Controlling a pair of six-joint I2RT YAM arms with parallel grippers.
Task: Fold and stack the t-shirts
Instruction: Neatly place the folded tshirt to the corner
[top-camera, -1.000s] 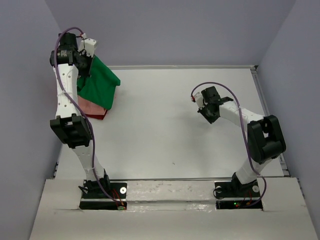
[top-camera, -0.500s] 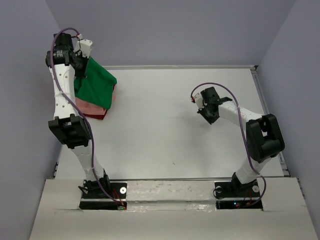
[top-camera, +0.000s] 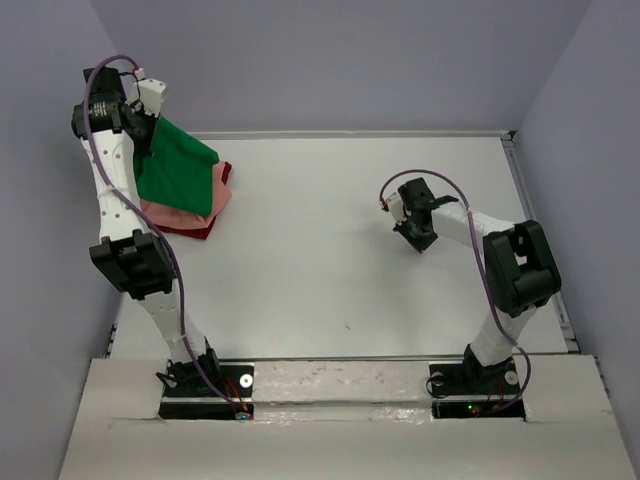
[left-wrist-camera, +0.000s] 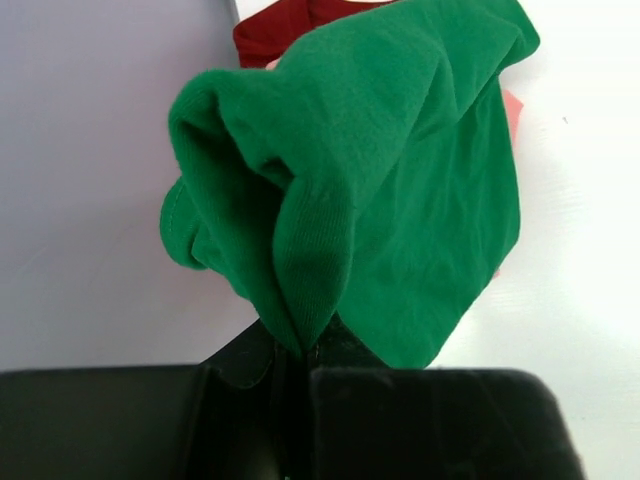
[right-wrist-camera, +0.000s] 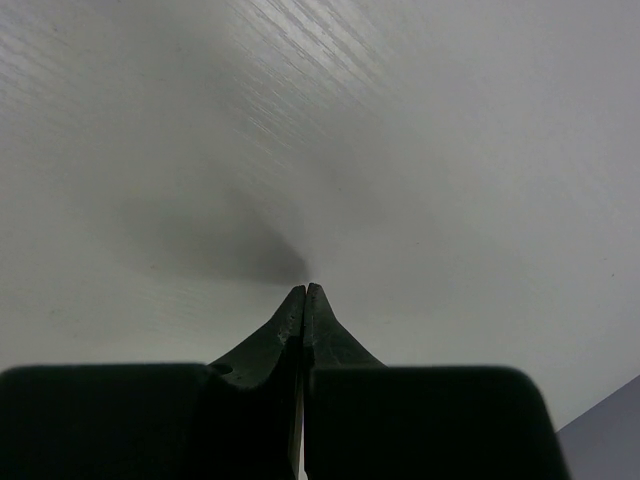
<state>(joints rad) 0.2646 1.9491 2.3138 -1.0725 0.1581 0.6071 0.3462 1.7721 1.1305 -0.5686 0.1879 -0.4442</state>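
Two arms, with bases at the near edge of the table. We go from near to far.

- The right gripper sits mid-right over bare tabletop, well apart from the cloth. Its jaws are pressed together with nothing between them. In the wrist view the tips are very close to the surface with a shadow right under them, and we cannot tell whether they touch.
- The stack is at the far-left corner. The dark red t-shirt is at the bottom, with only its edges showing. The salmon pink t-shirt lies on it, sticking out on the near and right sides.
- The green t-shirt is on top, with its near part lying over the pink one and its far end raised.
- The left gripper is farthest back, against the left wall. Its jaws are at a narrow gap, pinched on a bunched fold of the green t-shirt. The cloth spreads out from the tips toward the stack.
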